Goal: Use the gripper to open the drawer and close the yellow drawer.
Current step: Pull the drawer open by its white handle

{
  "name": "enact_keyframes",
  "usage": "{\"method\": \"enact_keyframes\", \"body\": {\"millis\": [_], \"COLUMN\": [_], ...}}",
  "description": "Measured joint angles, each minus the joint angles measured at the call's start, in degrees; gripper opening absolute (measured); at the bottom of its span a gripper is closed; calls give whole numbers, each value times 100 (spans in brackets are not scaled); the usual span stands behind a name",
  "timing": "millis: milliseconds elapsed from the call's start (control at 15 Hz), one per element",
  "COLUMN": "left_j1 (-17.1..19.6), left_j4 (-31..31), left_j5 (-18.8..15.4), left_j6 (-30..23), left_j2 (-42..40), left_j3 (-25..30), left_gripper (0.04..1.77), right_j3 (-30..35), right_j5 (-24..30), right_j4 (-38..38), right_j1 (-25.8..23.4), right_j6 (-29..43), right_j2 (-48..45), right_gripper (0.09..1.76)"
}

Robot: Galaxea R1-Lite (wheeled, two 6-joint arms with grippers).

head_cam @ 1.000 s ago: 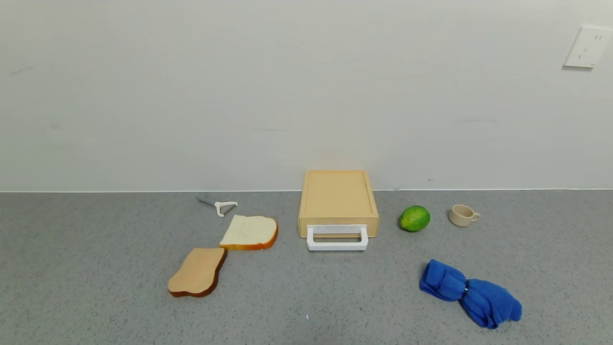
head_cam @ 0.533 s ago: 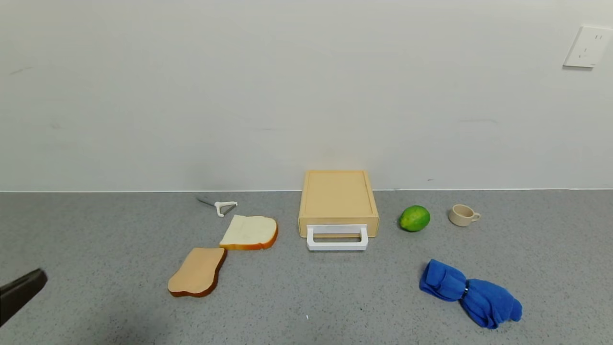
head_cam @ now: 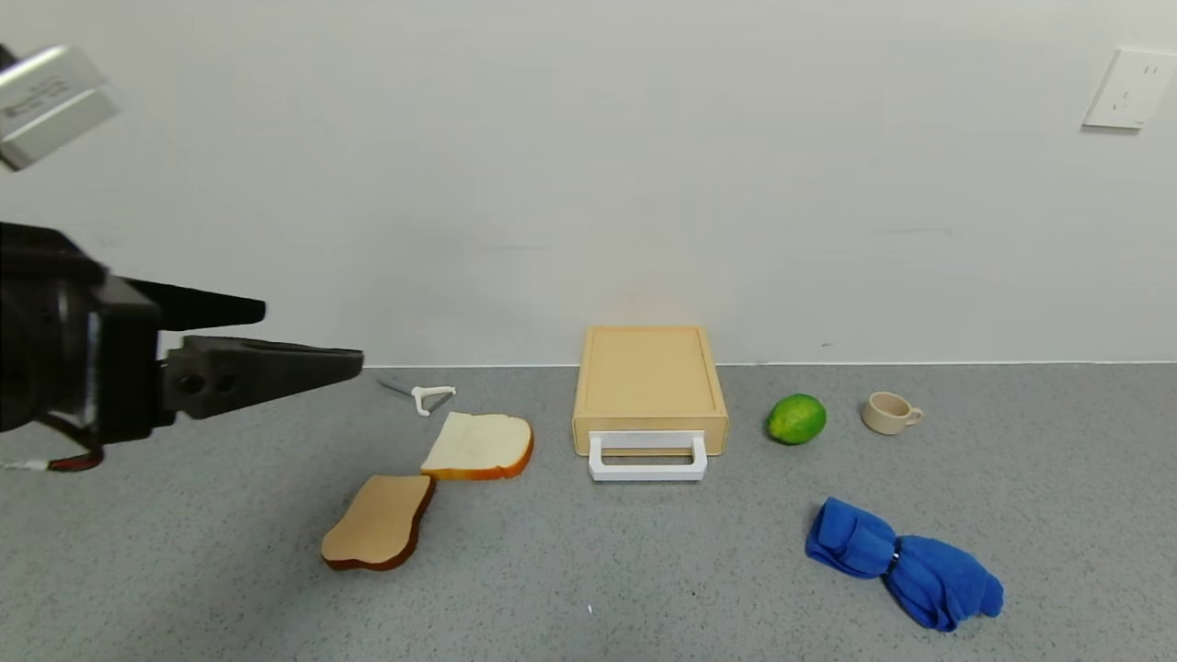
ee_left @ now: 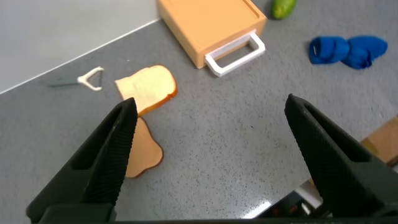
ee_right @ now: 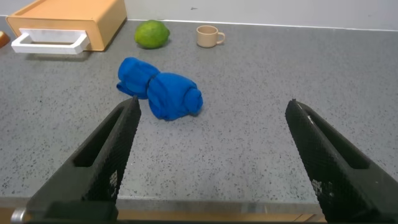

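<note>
The yellow drawer (head_cam: 649, 377) sits at the back of the grey counter against the wall. It is pushed into its casing, with its white loop handle (head_cam: 647, 457) facing me. It also shows in the left wrist view (ee_left: 211, 22) and the right wrist view (ee_right: 68, 18). My left gripper (head_cam: 313, 338) is open and empty. It hovers high at the left, well to the left of the drawer, and its fingers point toward it. In its own view the left gripper (ee_left: 211, 102) is over bare counter. My right gripper (ee_right: 212, 104) is open and empty near the counter's front edge, out of the head view.
Two bread slices (head_cam: 480, 446) (head_cam: 379, 522) and a white peeler (head_cam: 430, 397) lie left of the drawer. A lime (head_cam: 796, 418) and a small cup (head_cam: 889, 413) stand to its right. A blue cloth (head_cam: 901, 563) lies at the front right.
My left arm has come into view from the lower left edge and risen, its open gripper now high at the left. Nothing on the counter has moved.
</note>
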Motion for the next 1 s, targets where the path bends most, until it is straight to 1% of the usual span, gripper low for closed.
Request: {"method": "enact_keyframes", "body": {"millis": [200,333,467,800,1000], "left_j1": [-341,-473,-586,-972,-1253], "left_j4": [631,911,1034,1064,1051], "left_j5": [-111,-218,-367,-513,-524], "left_j6": [652,1286,1730,1857,1854], "left_j2": [1133,1786,2404,3661,4284], "left_j3": [-973,-1351,-1619,-2380,-2715], "left_gripper": [172,172,172,172,172], "right_j3": [0,0,0,0,0], "right_j5": [-2,-2,0,-2,-2], "right_j4": [0,0,0,0,0], "right_j1": [0,0,0,0,0], "right_j6": [0,-2,2,2,0], "right_j2": [0,0,0,0,0], "right_gripper": [171,171,171,171,171]}}
